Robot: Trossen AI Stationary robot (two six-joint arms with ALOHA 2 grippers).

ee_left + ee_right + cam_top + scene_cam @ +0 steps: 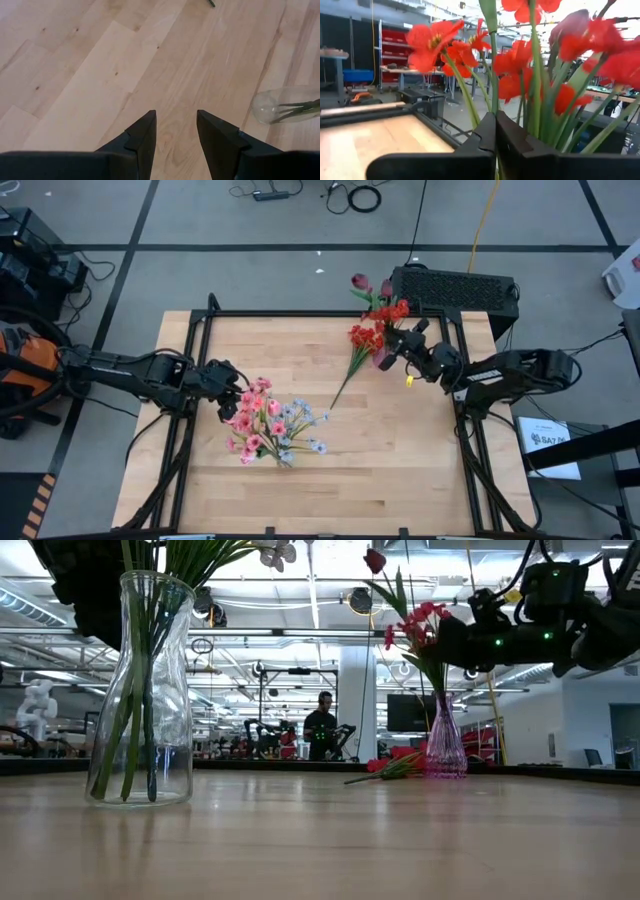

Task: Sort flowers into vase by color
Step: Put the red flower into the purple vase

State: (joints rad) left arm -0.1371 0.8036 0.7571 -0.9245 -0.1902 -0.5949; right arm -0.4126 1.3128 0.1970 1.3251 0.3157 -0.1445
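A clear glass vase stands near the table's left and holds pink and pale blue flowers. My left gripper hangs open beside it over bare wood, with nothing between its fingers. A pink-tinted vase at the far right holds red flowers and tulip-like buds. My right gripper is shut at those stems, just above the vase's mouth. One red spray lies flat on the table left of that vase. My right gripper is shut on a thin green stem of a red flower, pinched between the two fingers. The fingers come nearly level from the table's right side and lie across the stem. The stem stands upright among the stems in the pink-tinted vase; its lower end is hidden.
A black perforated box sits past the table's far right corner. The black frame runs along the table's edges. Bare wood lies between the two vases. A person stands far off in the room behind.
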